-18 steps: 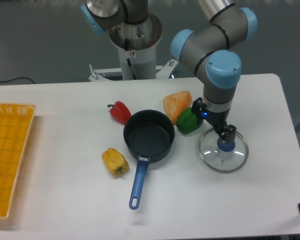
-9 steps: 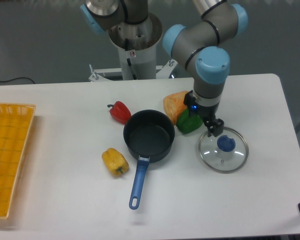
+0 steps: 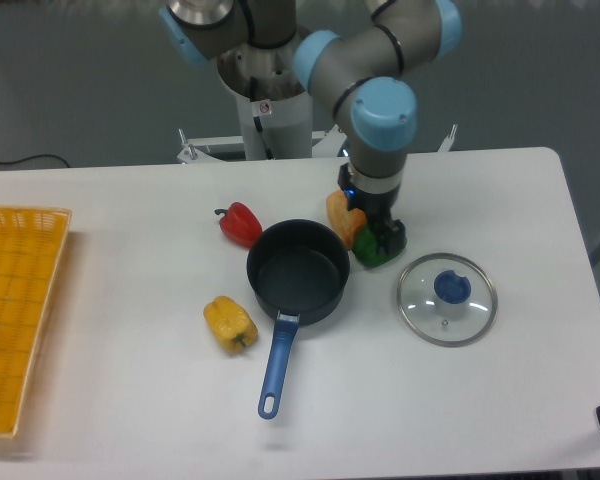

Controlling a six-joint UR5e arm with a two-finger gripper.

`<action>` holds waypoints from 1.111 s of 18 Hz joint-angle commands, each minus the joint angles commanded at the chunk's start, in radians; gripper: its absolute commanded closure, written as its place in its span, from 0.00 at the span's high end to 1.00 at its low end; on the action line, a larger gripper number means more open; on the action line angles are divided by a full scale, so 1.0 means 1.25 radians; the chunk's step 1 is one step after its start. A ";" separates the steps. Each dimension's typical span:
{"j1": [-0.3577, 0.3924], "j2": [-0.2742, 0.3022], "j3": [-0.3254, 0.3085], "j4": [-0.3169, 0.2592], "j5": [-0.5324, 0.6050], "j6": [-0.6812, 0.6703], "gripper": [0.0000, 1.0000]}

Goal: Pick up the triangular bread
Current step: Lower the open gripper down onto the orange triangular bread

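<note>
The triangular bread [image 3: 340, 214] is an orange-tan crusty wedge lying just behind the black pan's right rim; only its left part shows. My gripper [image 3: 378, 232] hangs directly over its right side and over the green bell pepper [image 3: 373, 253] that touches it. The dark fingers [image 3: 396, 234] point down and look spread, open, with nothing held between them. The wrist and arm hide the rest of the bread.
A black pan [image 3: 298, 270] with a blue handle sits mid-table. A glass lid [image 3: 446, 298] with a blue knob lies right of it. A red pepper [image 3: 241, 223] and a yellow pepper [image 3: 229, 323] lie left of the pan. An orange basket [image 3: 20, 310] stands at the left edge.
The gripper left the lid's blue knob and travelled up-left, from over the lid to over the bread and green pepper. The lid stays flat on the table.
</note>
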 joint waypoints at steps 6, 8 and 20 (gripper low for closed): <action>0.001 0.025 -0.041 -0.033 0.075 0.176 1.00; 0.005 0.025 -0.039 -0.045 0.082 0.216 1.00; 0.040 -0.006 -0.036 -0.044 0.080 0.329 1.00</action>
